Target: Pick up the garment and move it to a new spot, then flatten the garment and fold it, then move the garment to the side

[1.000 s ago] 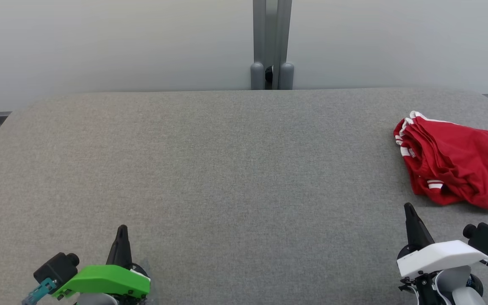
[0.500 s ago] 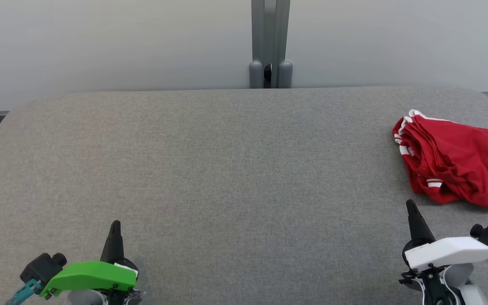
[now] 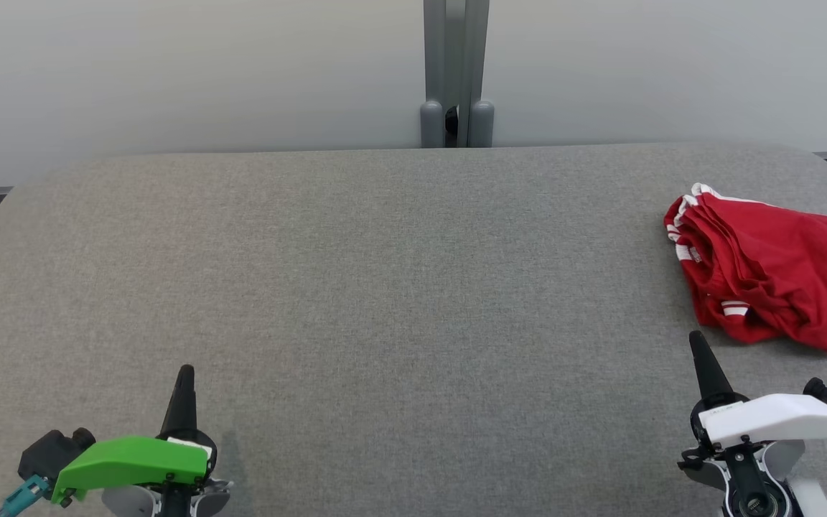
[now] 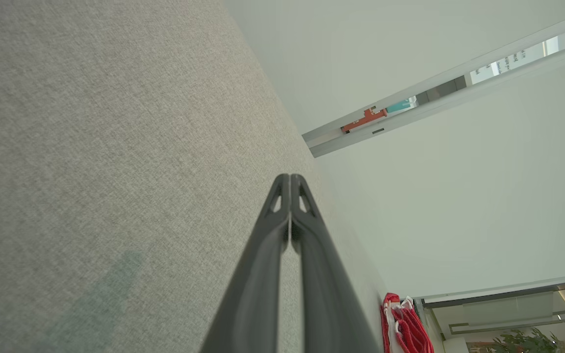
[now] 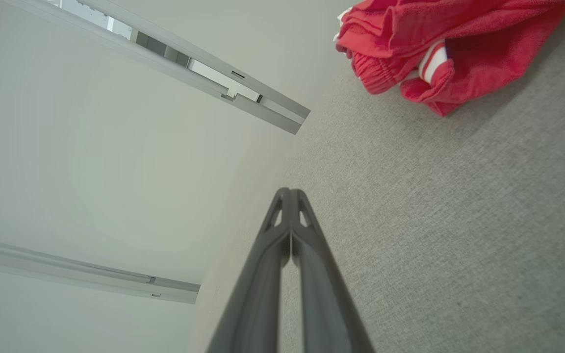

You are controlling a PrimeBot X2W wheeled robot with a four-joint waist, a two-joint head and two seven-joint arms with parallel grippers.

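The garment [image 3: 769,269] is a red piece with white stripes, folded and bunched at the right edge of the grey table [image 3: 385,287]. It also appears at the top of the right wrist view [image 5: 439,44] and small at the bottom of the left wrist view [image 4: 407,326]. My right gripper [image 3: 696,339] is shut with nothing in it, just in front of the garment's near edge and apart from it. Far across the table, at the lower left, my left gripper [image 3: 185,373] is shut and empty; its fingertips [image 4: 290,179] meet above the cloth surface.
A pale wall with a grey vertical post [image 3: 455,72] stands behind the table's far edge. The table's rounded corners lie at the far left and far right, and the garment lies close to the right one.
Both grippers have moved only a little, the left one drifting left. The picture has shifted slightly, so the camera moved. The garment lies as before.
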